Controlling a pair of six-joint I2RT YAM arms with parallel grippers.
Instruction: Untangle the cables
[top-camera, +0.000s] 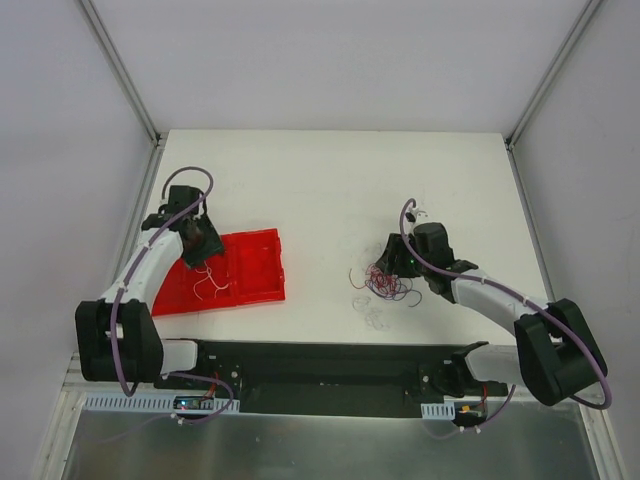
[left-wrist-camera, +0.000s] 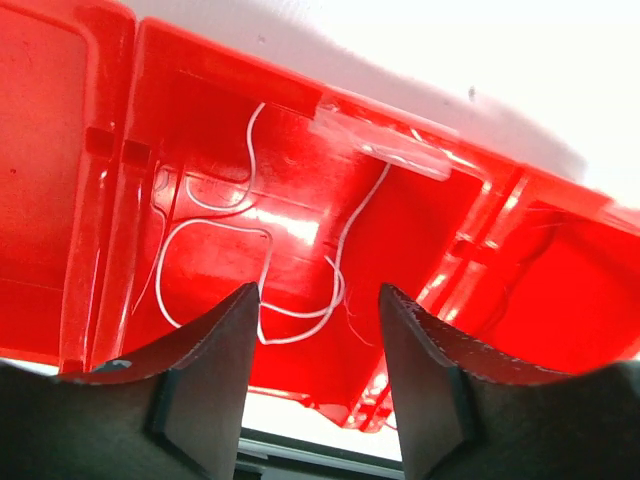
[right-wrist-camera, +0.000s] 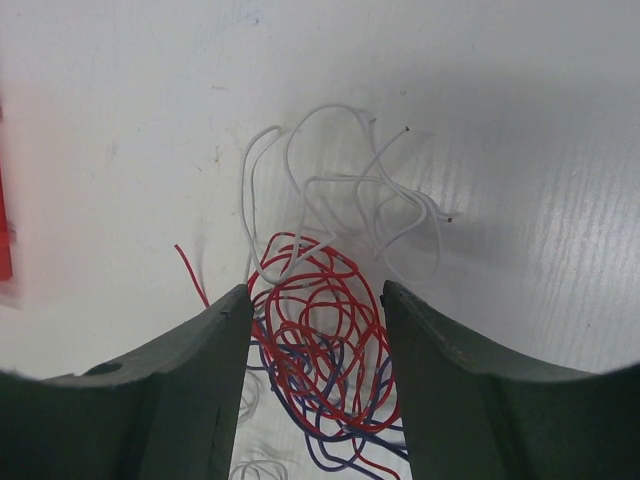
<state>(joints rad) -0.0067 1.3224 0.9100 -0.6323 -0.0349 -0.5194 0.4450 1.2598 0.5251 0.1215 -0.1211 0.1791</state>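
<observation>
we see the right hand (right-wrist-camera: 315, 290) released, its two dark fingers (right-wrist-camera: 180, 390) spread wide, with the cables (right-wrist-camera: 325, 340) lying between them on the white bench (right-wrist-camera: 500, 100). we cannot tell whether the fingers touch the wires. in the right wrist view the tangle's long axis runs up and down the frame: purplish loops at the bottom, red loops in the middle, white strands fanning out at the top. two loose white ends point to the upper right and right, and one red end pokes toward the upper left. faint pale loops (right-wrist-camera: 252, 400) sit at the lower left edge of the tangle.

in the top view the right hand (top-camera: 395, 262) is right of centre, the cables (top-camera: 388, 283) just below it, nothing else crowding them.

the left hand (left-wrist-camera: 318, 295) is also released and grips nothing. it hangs over a red tray (left-wrist-camera: 90, 150), where thin white strands (left-wrist-camera: 300, 330) curl across the middle compartment, running mostly up and down the frame. in the top view the left hand (top-camera: 200, 243) and red tray (top-camera: 250, 265) are at the left, well apart from the tangle.
</observation>
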